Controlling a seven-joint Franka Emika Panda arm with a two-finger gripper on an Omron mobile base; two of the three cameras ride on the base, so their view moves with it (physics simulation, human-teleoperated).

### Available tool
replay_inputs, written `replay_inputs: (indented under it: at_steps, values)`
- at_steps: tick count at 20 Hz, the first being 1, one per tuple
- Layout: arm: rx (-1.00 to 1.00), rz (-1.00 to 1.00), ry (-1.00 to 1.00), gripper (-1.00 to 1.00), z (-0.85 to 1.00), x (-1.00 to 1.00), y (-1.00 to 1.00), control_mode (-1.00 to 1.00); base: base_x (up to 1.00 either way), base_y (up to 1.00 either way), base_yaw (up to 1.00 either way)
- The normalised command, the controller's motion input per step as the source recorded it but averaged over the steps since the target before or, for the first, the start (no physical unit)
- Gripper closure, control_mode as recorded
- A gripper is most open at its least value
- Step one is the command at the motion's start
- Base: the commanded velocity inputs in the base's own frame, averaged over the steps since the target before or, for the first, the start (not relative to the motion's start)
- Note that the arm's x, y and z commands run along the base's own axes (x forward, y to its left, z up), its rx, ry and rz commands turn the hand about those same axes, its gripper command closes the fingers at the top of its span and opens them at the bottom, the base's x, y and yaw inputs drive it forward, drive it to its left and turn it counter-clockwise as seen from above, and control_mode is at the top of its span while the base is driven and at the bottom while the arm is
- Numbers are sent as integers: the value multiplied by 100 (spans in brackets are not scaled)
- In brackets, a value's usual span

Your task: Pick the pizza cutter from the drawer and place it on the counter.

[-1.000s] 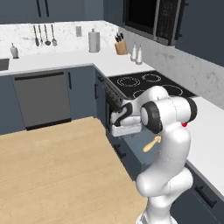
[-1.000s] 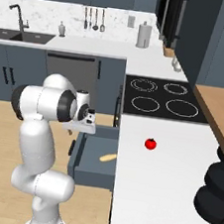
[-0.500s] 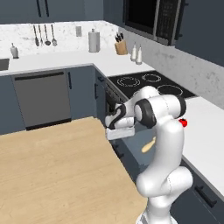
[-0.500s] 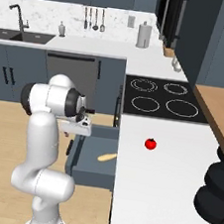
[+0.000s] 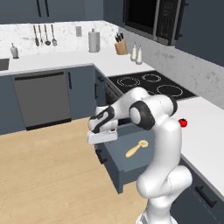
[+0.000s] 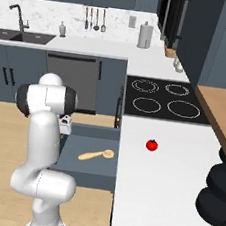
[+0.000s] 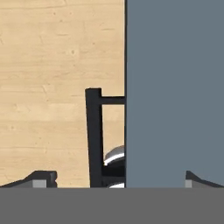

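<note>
The pizza cutter (image 6: 97, 155) lies flat inside the open drawer (image 6: 72, 166), apart from its walls; in the right base view its long axis runs from 8 o'clock at the handle to 2 o'clock at the disc head. The drawer holds nothing else. A tomato (image 6: 152, 145) rests on the counter (image 6: 159, 202). The hand view shows the drawer's dark bar handle (image 7: 94, 135) beside the front panel, with the gripper (image 7: 116, 179) fingertips spread wide, released and grasping nothing.

In the hand view, the drawer (image 7: 175, 94) was cut by the top and right edges, and its bar handle (image 7: 93, 135) ran out at the bottom. The fingers (image 7: 41, 179) showed as tips only. In the right base view, the arm (image 6: 45, 126) hid the drawer's left part (image 6: 89, 155).
</note>
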Motion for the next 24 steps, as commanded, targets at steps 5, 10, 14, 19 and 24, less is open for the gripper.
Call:
replay_inputs:
  at_steps: [5,10,14,19,24]
  values:
    - [0,0,0,-100,6,-9,100,-100,0,0,0]
    - [1,-1,-2,-100,75,0,75,-100,0,0,0]
    - [8,-1,-2,-100,100,10,-19,-100,0,0,0]
    - [6,-8,0,-100,72,-10,-88,-100,0,0,0]
    - [0,-24,0,-100,0,-69,-100,-100,0,0,0]
